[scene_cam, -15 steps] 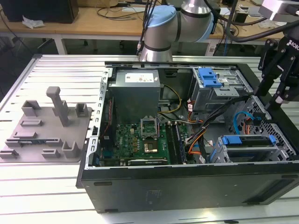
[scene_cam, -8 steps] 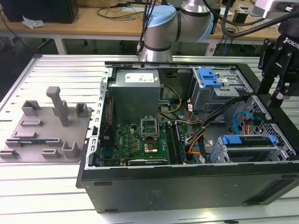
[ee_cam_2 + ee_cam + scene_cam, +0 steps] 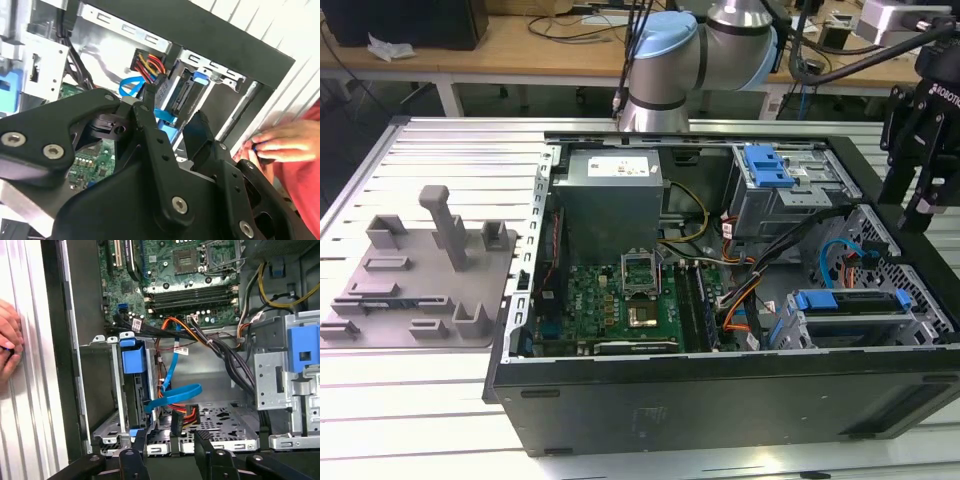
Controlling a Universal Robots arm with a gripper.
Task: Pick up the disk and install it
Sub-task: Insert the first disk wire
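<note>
The exterior view overlooks the open computer case [image 3: 720, 395] from above; both wrist views closely share its drive cage [image 3: 107, 432] [image 3: 210, 65].
</note>
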